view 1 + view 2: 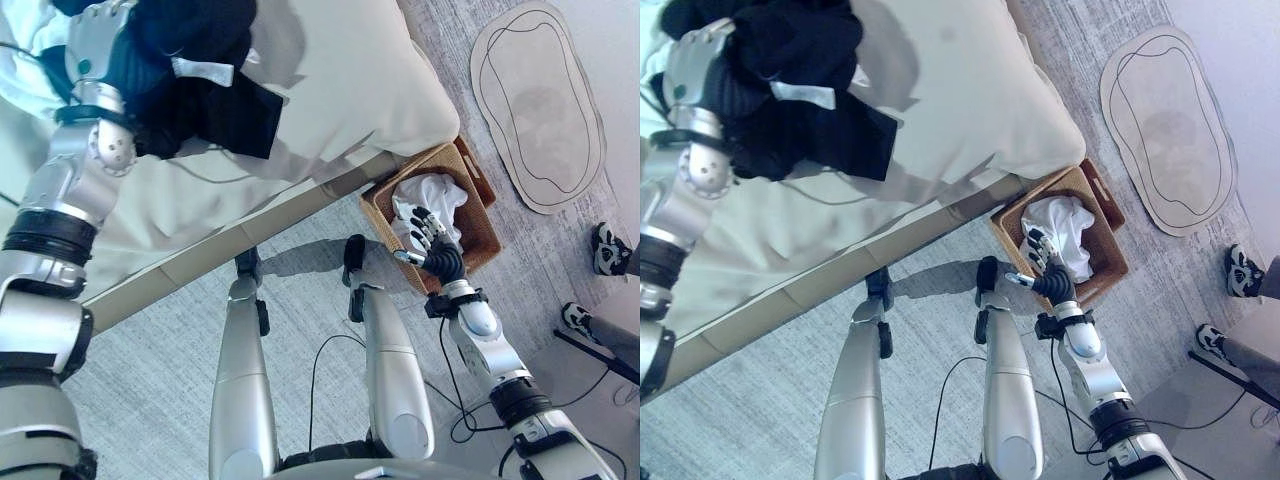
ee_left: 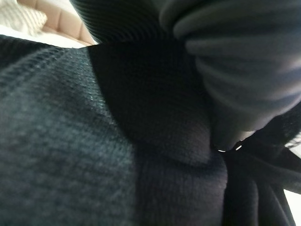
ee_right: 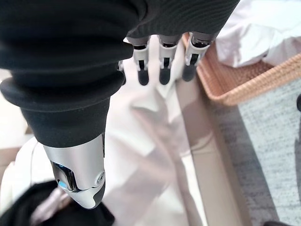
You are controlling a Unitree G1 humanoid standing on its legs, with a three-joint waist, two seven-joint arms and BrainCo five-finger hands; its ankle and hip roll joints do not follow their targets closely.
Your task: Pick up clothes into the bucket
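My left hand (image 1: 100, 45) is buried in the black garment (image 1: 205, 90) on the bed (image 1: 340, 90), its grasp unclear to me, while my right hand (image 1: 428, 232) waits with fingers released over the basket (image 1: 478, 232) holding white clothes (image 1: 435, 195).

**Bed, rug, carpet and a bystander's shoes**

A bed with a cream sheet (image 1: 340, 90) is stretching out under and around the left hand (image 1: 95, 40), its cover lying in soft creases. The bed's pale beige side rail (image 1: 200, 255) is running at a slant between the two hands, passing near the right hand (image 1: 432, 235) on that hand's left. Grey carpet (image 1: 150, 380) is covering the floor below the rail. A pale oval rug (image 1: 540, 105) with a dark wavy outline is lying on the carpet, well apart from the right hand on its far right. A person's dark shoes (image 1: 610, 250) are standing on the carpet further right of the right hand.
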